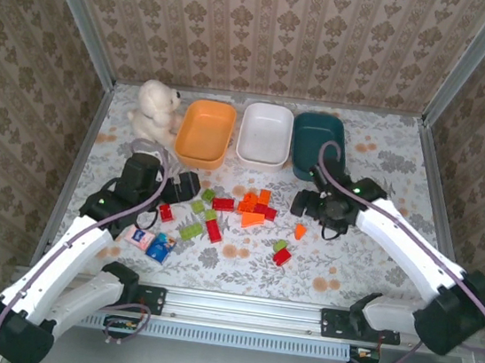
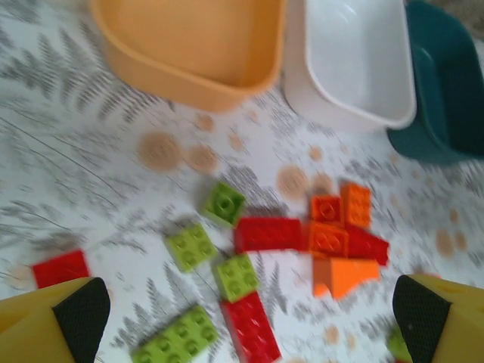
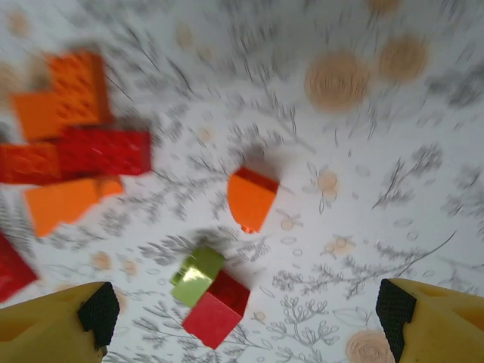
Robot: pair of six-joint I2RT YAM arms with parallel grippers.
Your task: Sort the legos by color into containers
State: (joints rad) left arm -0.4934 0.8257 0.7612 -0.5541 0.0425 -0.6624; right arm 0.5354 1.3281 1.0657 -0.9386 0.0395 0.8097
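Small orange plastic wedge brick (image 3: 252, 198) lies centred just ahead of my right gripper (image 3: 248, 314), jaws wide, long axis running forward between them.

Soft, even light covers the overhead view, and shadows there are faint. Both wrist views are blurred, the right more so, where the orange plastic wedge brick (image 3: 252, 200) casts a soft shadow.
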